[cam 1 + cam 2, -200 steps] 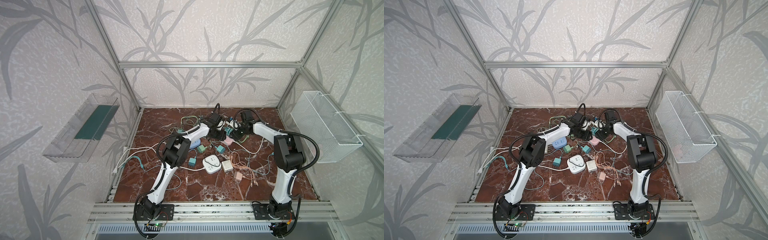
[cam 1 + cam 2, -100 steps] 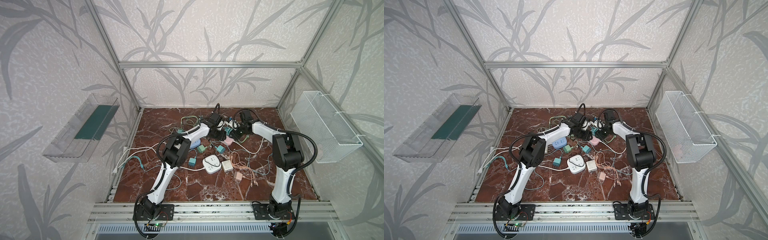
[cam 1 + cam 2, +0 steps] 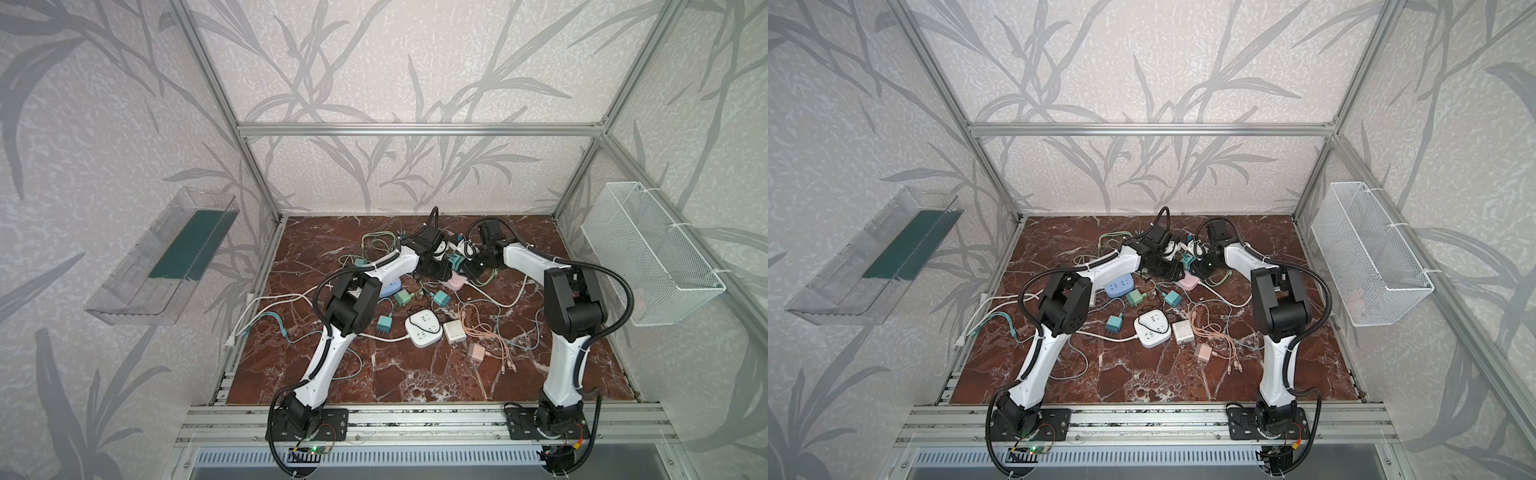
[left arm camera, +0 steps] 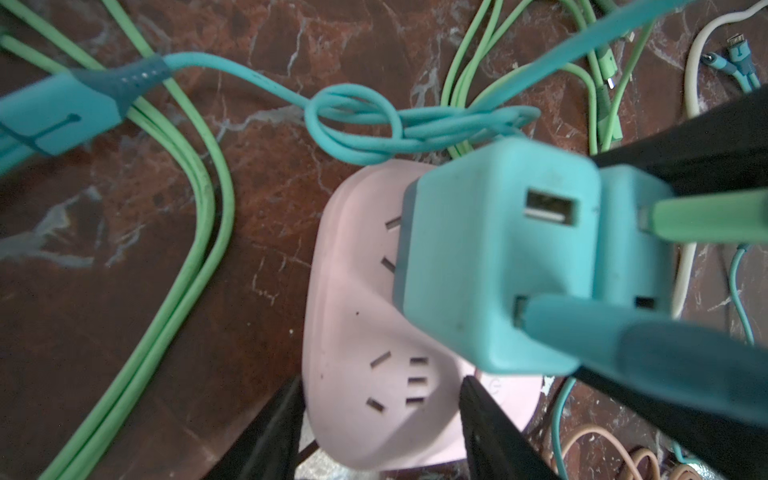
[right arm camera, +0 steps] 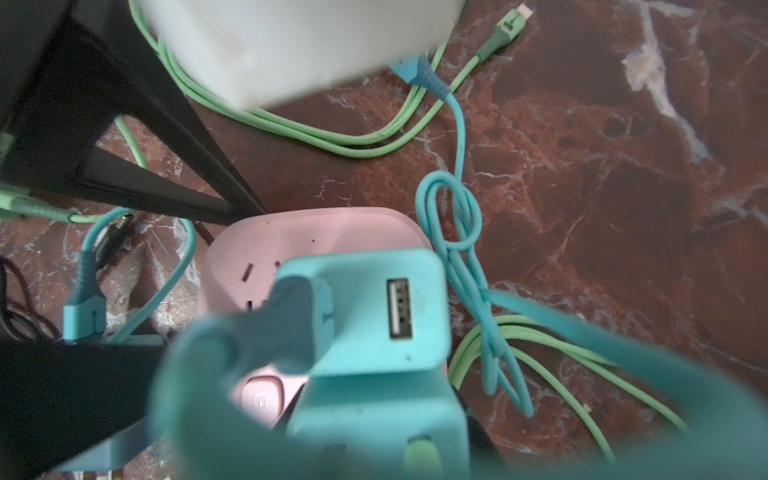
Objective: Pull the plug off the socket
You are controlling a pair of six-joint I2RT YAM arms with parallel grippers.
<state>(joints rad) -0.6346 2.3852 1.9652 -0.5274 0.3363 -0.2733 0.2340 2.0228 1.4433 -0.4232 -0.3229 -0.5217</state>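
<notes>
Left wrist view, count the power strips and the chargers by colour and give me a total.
Pink power strip: 1
Teal chargers plugged into it: 2
Total: 3

Red marble tabletop [image 3: 415, 382]: pink socket [image 4: 374, 332], blue socket [image 3: 1119, 287], white socket [image 3: 423, 328], teal chargers, tangled green cables [image 4: 199, 216].

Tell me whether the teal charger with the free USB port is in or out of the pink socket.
In. The left wrist view shows the teal charger standing on the pink power strip, its base against the face; no prongs show.
</notes>
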